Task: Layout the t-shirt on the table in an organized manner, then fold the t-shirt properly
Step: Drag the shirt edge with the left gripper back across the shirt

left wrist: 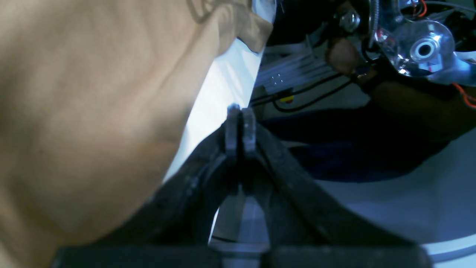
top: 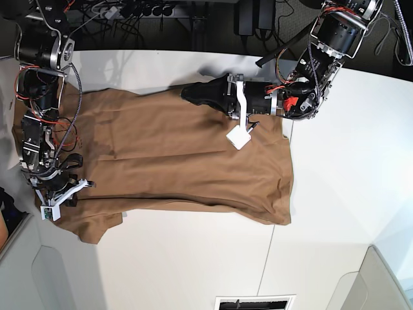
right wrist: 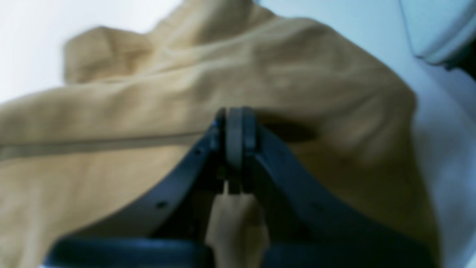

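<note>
Cables (top: 135, 13) beyond white desk (top: 335, 194), t-shirt (top: 168, 161) spread flat (long axis left-right), left claw (top: 193, 92) clenched empty over top edge, right claw (top: 64, 197) clenched, hovering over shirt.

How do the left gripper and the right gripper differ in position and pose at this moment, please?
The left gripper lies stretched over the far edge of the t-shirt, while the right gripper sits at its near side edge. The left gripper points along the table; the right gripper's arm hangs down over the fabric. Both are shut.
</note>
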{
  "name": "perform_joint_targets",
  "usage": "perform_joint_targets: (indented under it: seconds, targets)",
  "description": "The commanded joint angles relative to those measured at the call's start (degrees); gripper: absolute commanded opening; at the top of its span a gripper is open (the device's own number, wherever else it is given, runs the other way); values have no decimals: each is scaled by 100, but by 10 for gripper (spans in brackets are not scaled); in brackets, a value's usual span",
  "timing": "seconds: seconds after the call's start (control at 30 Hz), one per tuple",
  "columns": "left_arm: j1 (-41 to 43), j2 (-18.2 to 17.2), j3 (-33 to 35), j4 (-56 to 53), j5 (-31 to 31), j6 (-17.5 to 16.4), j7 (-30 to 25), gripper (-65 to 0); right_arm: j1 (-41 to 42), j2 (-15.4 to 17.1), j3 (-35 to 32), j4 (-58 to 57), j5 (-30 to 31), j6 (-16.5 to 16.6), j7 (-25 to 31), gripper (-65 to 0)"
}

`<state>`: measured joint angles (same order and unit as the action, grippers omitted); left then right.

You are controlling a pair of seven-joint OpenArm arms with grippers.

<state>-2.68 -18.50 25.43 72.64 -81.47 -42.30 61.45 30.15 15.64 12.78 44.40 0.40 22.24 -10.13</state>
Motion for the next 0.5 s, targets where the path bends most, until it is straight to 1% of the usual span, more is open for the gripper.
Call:
perform_joint_targets:
  seconds: [0.0,0.07,0.13,0.23,0.33,0.4,0.47]
  targets:
    - [28,-76,-26,98,240,230,367,-650,142,74,13,125,107,48,42,-650]
    - [-28,-96,-140,413,238,230,599,-650,101,68,13,199,297,120,-98,-650]
    - [-85,-199,-273,804,236,230,717,-650,-42,70,17,457,579,160,-273,-650]
    - [-212,-420,-511,1309,251,230,669,-650,-387,70,17,1104,909,155,-671,-650]
    - [-474,-468,-855,1443,365,230,540,-650,-874,68,17,1902,1231,160,-1093,-650]
    - [-688,-468,-984,1440,699,230,195,-650,-1239,68,17,2426,1475,164,-1309,-650]
    - [-872,-466,-997,1440,1355,230,-402,-650,-1620,61,17,2868,1740,256,-1554,-650]
